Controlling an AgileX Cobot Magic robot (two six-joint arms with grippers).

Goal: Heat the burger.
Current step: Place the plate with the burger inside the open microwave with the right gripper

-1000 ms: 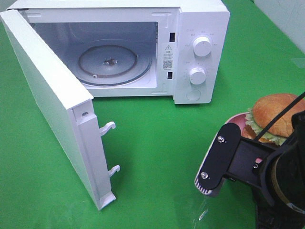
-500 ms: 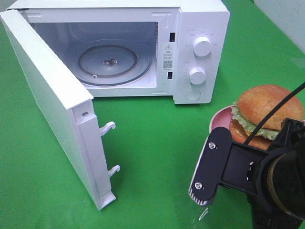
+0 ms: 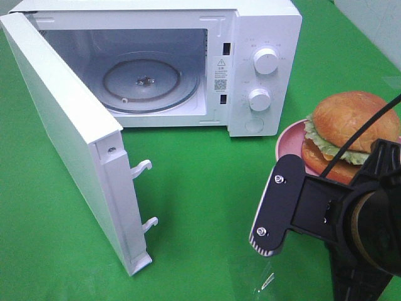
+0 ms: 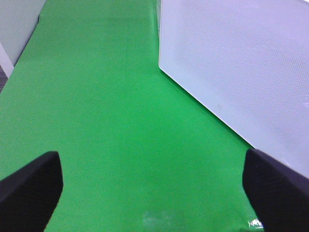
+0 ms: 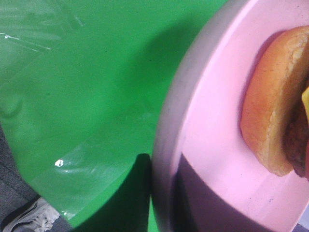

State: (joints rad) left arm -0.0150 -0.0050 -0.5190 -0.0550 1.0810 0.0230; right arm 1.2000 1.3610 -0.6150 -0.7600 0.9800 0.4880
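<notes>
Here the right hand (image 5: pixel 166 203) grasps the pink plate (image 3: pixel 287 143) by its rim, so the burger (image 3: pixel 351 135) rides level on it, right of the microwave (image 3: pixel 263 37). The microwave's door (image 3: pixel 62 125) stands open over a bare turntable (image 3: pixel 143 81), likely ready to receive it. Only the left wrist view shows the left hand (image 4: pixel 152 193), released wide beside the door. Only the right wrist view shows the rim grip.

Bright green cloth (image 3: pixel 207 188) covers the table; a pale wall (image 3: pixel 379 19) stands behind.
</notes>
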